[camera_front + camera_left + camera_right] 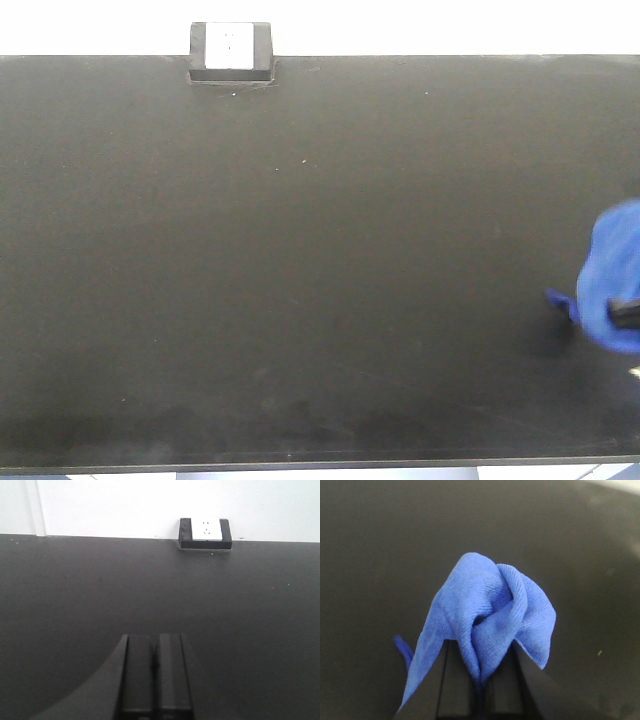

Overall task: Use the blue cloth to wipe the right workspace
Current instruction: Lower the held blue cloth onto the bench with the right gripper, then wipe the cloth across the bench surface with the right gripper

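One blue cloth [485,615], wrinkly, bunched, pinched in R gripper [479,685] over black benchtop [300,250]. L gripper [155,650] pressed together. Socket box [231,52] marks unreadable.

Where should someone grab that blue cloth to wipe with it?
Probably at a gathered fold near its middle, coming from above, as the right gripper does here. The blue cloth is soft and bunches into a ridge the jaws can pinch, while loose flaps hang either side for wiping the black benchtop.
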